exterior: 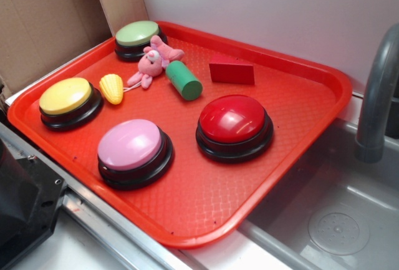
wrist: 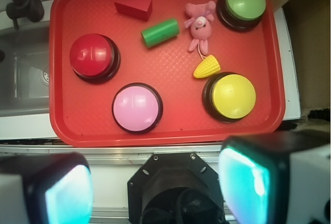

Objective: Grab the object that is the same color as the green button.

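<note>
Green cylinder block (exterior: 183,80) (wrist: 160,32) lies on its side on the red tray (exterior: 274,158) (wrist: 170,115), in the far half as the exterior view has it. One flat round end faces the exterior camera. Nothing grips it.

Just beside it: pink plush toy (exterior: 153,61) (wrist: 199,23), close enough in the exterior view that they may touch; cannot tell for certain. In the wrist view a narrow strip of tray shows between them. Red wedge block (exterior: 231,70) (wrist: 134,8) sits near the cylinder's other side, apart from it, toward the tray rim.

Green button (exterior: 137,38) (wrist: 244,4), pale domed top on black base, stands in a tray corner just past the plush toy. Small yellow corn piece (exterior: 113,88) (wrist: 207,68) lies between the plush toy and the yellow button (exterior: 68,101) (wrist: 231,96). Pink button (exterior: 133,151) (wrist: 136,108) and red button (exterior: 234,126) (wrist: 94,57) occupy the nearer half, well apart from the cylinder.

Gripper (wrist: 155,188): its two fingers (wrist: 67,193) show large and blurred at the bottom of the wrist view, spread wide, empty, off the tray's edge and over a metal ledge. Not seen in the exterior view.

Sink basin (exterior: 336,220) and grey faucet (exterior: 377,101) beside the tray.
</note>
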Controlling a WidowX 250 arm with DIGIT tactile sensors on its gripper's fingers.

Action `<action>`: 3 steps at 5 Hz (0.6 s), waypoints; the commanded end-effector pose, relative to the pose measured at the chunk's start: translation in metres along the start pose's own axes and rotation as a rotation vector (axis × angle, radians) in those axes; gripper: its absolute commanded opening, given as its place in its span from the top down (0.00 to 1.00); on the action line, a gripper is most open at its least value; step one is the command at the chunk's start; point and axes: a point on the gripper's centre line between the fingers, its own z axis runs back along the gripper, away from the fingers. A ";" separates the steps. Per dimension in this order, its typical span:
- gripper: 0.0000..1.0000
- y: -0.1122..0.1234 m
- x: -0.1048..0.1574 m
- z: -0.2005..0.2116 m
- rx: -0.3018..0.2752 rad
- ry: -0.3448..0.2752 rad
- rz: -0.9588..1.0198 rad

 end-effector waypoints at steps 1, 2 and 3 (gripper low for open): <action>0.00 0.000 0.000 0.000 0.000 0.000 0.000; 0.00 0.005 0.022 -0.014 -0.045 0.005 0.209; 0.00 0.011 0.045 -0.032 -0.053 0.009 0.395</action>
